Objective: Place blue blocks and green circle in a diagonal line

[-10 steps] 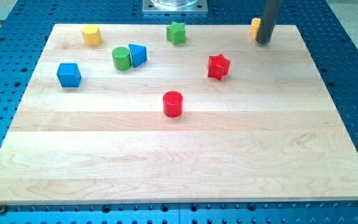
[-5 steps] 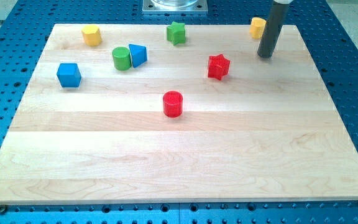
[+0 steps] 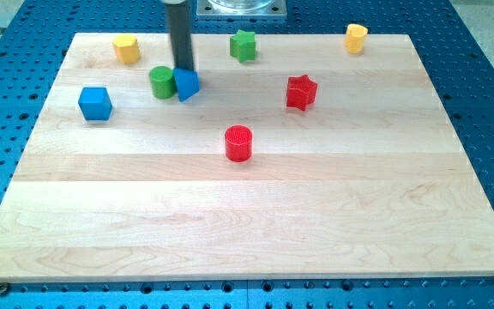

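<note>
**Tip at the blue/green pair, upper left of board**

Board: wooden board on a blue perforated table. The lower half of the board is bare wood below the red cylinder; wide room there. No containers in view.

Edge positions: yellow block sits close to the top edge at the view's left; green star close to the top edge near centre; a second yellow block at the top edge toward the view's right. Red star lies right of centre, well apart from any edge.

Task blocks: green cylinder and blue triangular block stand side by side, touching or nearly so, in the upper left. Blue cube lies to their lower left, nearer the left edge, apart from them.

My tip: the rod comes down from the view's top and ends at the upper edge of the blue triangular block, just right of the green cylinder. It looks to be touching the block. There is no gripper on this arm, so no jaws to report.
</note>
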Available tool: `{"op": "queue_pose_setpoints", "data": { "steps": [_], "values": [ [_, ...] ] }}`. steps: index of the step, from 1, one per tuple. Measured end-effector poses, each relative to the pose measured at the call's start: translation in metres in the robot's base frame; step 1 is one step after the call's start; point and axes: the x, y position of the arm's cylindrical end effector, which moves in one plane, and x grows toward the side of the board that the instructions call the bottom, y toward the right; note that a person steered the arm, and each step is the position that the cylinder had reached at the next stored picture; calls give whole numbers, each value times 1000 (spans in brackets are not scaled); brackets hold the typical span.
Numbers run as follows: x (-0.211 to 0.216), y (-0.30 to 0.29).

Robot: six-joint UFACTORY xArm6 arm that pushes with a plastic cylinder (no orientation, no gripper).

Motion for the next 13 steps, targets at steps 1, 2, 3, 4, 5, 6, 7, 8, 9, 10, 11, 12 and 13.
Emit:
{"op": "queue_pose_setpoints", "data": {
  "steps": [1, 2, 3, 4, 5, 6, 7, 8, 9, 10, 11, 12, 13],
  "values": [
    [44, -35],
    [54, -41],
    [97, -76],
    [141, -96],
    [193, -104],
    [189, -135],
    [168, -135],
    [162, -153],
    [147, -189],
    [106, -189],
    [91, -189],
    [87, -188],
    [86, -185]
  ]
}}
